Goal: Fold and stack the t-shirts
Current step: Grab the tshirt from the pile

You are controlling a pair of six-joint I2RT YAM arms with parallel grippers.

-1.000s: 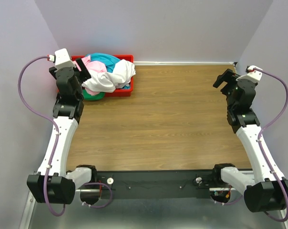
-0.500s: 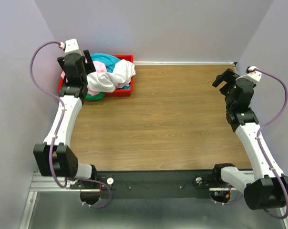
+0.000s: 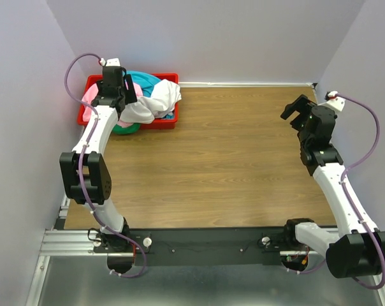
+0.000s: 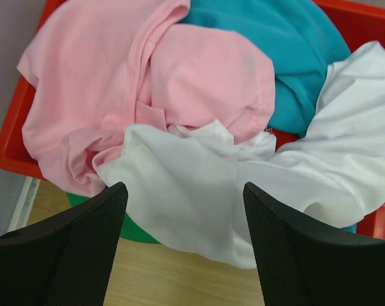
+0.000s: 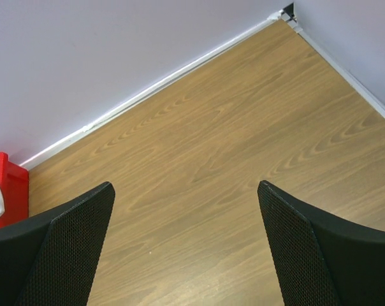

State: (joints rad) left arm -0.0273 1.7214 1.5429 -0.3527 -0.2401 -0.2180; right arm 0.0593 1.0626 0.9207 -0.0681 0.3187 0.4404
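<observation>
A heap of t-shirts fills the red bin (image 3: 165, 122) at the table's far left. The white one (image 4: 199, 191) (image 3: 155, 103) drapes over the bin's near rim. A pink one (image 4: 116, 83) and a teal one (image 4: 282, 44) (image 3: 141, 79) lie behind it, and a green one (image 4: 125, 233) (image 3: 121, 127) peeks out underneath. My left gripper (image 4: 185, 210) (image 3: 116, 89) hovers over the heap, open, with nothing between its fingers. My right gripper (image 5: 186, 210) (image 3: 296, 109) stands open above bare wood at the right side.
The red bin sits against the left wall, its rim (image 4: 14, 137) under the pink cloth. The wooden tabletop (image 3: 231, 153) ends at purple walls at the back and on both sides. The bin's corner (image 5: 4, 188) shows at the left of the right wrist view.
The left arm has swung away from the left wall and reached forward over the bin, so its gripper now sits above the shirts. The right arm has barely moved.
</observation>
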